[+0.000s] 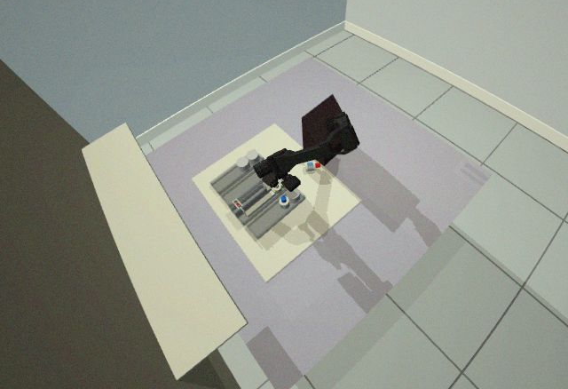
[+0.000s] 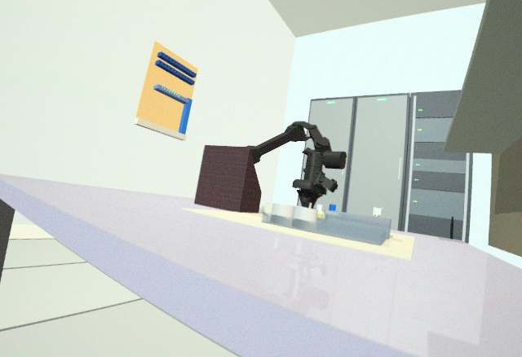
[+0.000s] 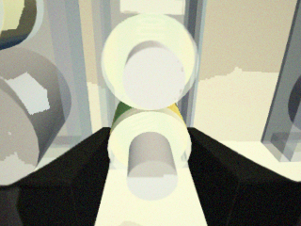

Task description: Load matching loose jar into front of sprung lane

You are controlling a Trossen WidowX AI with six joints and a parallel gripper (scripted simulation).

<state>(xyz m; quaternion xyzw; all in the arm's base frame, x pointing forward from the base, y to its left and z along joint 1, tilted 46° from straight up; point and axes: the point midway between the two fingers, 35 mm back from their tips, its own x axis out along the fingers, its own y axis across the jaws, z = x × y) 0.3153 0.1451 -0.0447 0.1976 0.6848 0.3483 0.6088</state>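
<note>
My gripper (image 3: 148,135) (image 2: 309,204) is shut on a white jar (image 3: 119,150) with a pale cap; part of its green and yellow label shows. The held jar is upright at the front end of the sprung lane (image 3: 192,28), between my fingers. The lane jar (image 3: 113,58), white with a pale cap, stands directly behind it; the two look touching or nearly so. A pale block (image 3: 152,6), apparently the pusher, shows behind the lane jar. A red-marked piece (image 1: 237,203) is at the lane's rear. The front stop and the held jar's base are hidden, so its height above the floor is unclear.
Grey cylinders (image 1: 242,162) (image 3: 19,141) stand in a side lane. A blue-capped jar (image 1: 284,202) and another grey cylinder (image 1: 294,195) stand in the opposite side lane. A blue and white jar (image 1: 310,166) with a red end lies on the cream mat (image 1: 268,265) near the arm base.
</note>
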